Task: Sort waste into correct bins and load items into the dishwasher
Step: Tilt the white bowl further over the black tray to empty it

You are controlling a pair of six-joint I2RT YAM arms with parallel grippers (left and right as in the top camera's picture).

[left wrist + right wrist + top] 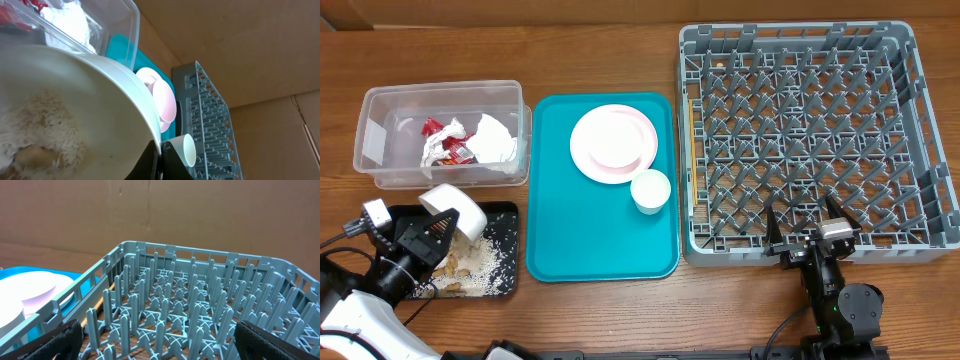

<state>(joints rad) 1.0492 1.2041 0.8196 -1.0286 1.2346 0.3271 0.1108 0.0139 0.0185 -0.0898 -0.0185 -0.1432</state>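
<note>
— What has your left side got?

— My left claw (432,232) is clamped on the rim of a white bowl (457,207), tipped on its side over the black tray (508,209) at the near left of the counter (740,310). Pale grains (480,262) and brownish crumbs lie spread on that tray. In the wrist view I see blurred grains against the bowl's inside.

— And the right?

— My right claw (806,226) hangs spread wide at the near wall of the rack (688,150), gripping nothing.

— Farther out?

— The teal tray (590,240) sits between the black tray and the rack. On it is the small white cup (650,190), upright, and just behind it the wide plate (613,143), faintly pink around the rim. Behind the black tray stands the clear tub (370,140), holding a crumpled red wrapper (445,140) and white napkins (495,140). The grey rack's pegs carry no dishes.
</note>
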